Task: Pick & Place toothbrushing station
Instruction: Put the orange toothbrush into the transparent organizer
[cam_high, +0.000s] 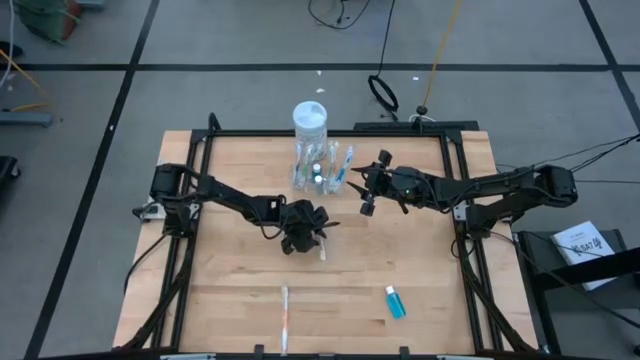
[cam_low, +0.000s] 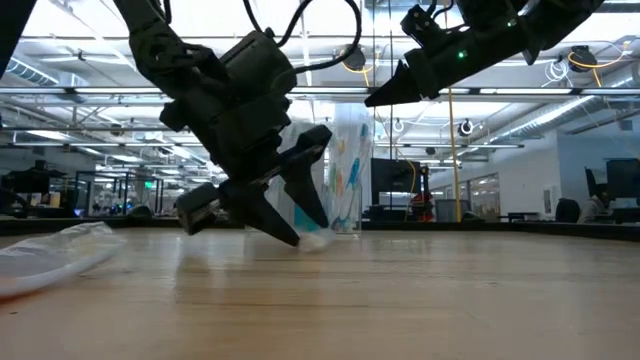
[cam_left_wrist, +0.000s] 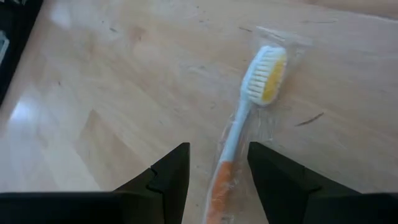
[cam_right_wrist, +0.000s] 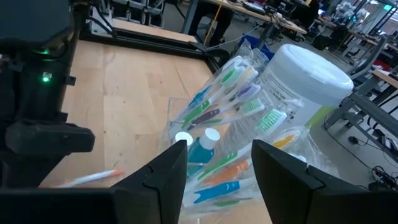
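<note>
The toothbrushing station (cam_high: 322, 168), a clear holder packed with several wrapped toothbrushes and small bottles, stands at the table's far middle in front of a white jar (cam_high: 310, 118). It also shows in the right wrist view (cam_right_wrist: 217, 118). My right gripper (cam_high: 366, 195) is open and raised, just right of the station, pointing at it (cam_right_wrist: 217, 152). My left gripper (cam_high: 308, 232) is open and low over the table's middle. Its fingers (cam_left_wrist: 217, 155) stand on either side of the orange-and-white handle of a wrapped toothbrush (cam_left_wrist: 239, 118) that lies flat on the table.
Another wrapped toothbrush (cam_high: 285, 318) lies near the table's front edge. A small blue bottle (cam_high: 395, 302) lies at the front right. The white jar (cam_right_wrist: 305, 74) stands right behind the station. Black rails (cam_high: 195, 200) run along the table's left and right sides.
</note>
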